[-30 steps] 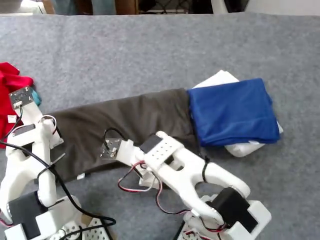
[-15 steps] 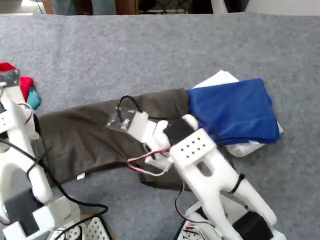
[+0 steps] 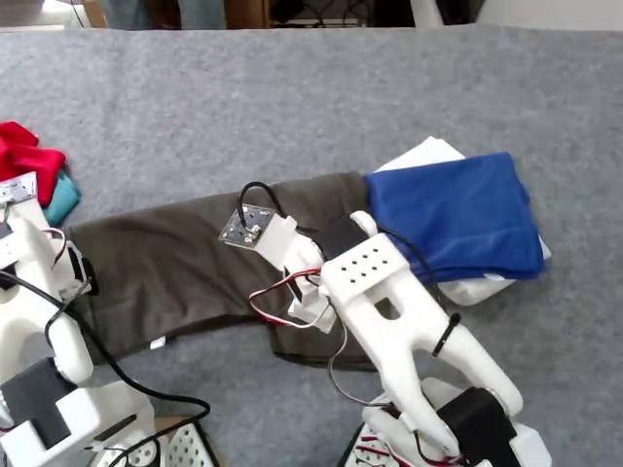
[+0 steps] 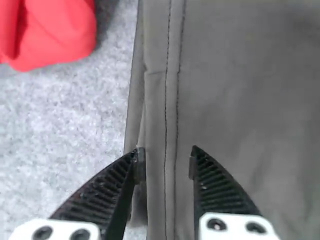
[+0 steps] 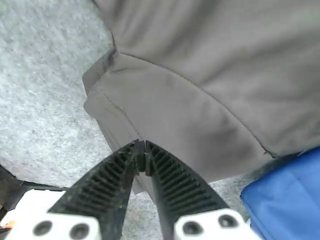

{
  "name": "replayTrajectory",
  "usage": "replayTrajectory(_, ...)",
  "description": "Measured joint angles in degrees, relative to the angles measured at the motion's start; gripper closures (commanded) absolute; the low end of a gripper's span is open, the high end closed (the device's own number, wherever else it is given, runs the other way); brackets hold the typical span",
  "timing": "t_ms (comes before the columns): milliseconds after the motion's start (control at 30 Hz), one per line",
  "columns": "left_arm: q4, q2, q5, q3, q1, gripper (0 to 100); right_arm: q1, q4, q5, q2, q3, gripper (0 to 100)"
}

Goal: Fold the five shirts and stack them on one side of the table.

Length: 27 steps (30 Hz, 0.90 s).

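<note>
A dark brown shirt (image 3: 165, 263) lies stretched across the middle of the grey table (image 3: 292, 97). My left gripper (image 4: 164, 165) is open at the shirt's left end, one finger on either side of the stitched hem (image 4: 170, 100). My right gripper (image 5: 143, 156) is shut and empty above the brown shirt (image 5: 200, 60) near its lower edge, beside the blue shirt (image 5: 290, 195). In the high view the right arm (image 3: 375, 292) lies over the shirt's right half and hides that gripper. A folded blue shirt (image 3: 453, 214) rests on a folded white shirt (image 3: 428, 154) at the right.
A crumpled red shirt (image 3: 24, 156) and a teal shirt (image 3: 60, 199) lie at the table's left edge, and the red shirt (image 4: 45, 30) is close to my left gripper. Bare grey cloth runs along the far side. Cables hang from both arms.
The right arm has moved up a little over the shirt's lower middle. The left arm has shifted slightly left at the shirt's end.
</note>
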Motion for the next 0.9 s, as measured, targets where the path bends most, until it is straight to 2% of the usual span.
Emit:
replayTrajectory(200,-7.65,0.00,0.00,3.25,-1.32,97,0.00,0.00,0.00,0.00,0.00,98.4)
replayTrajectory(500,-9.49,0.00,0.00,3.34,-1.49,95,0.00,0.00,0.00,0.00,0.00,98.4)
replayTrajectory(733,-1.76,0.18,0.00,2.99,1.23,95,0.00,0.00,0.00,0.00,0.00,98.4)
replayTrajectory(900,-0.88,0.18,0.00,2.99,2.11,91,0.00,0.00,0.00,0.00,0.00,98.4)
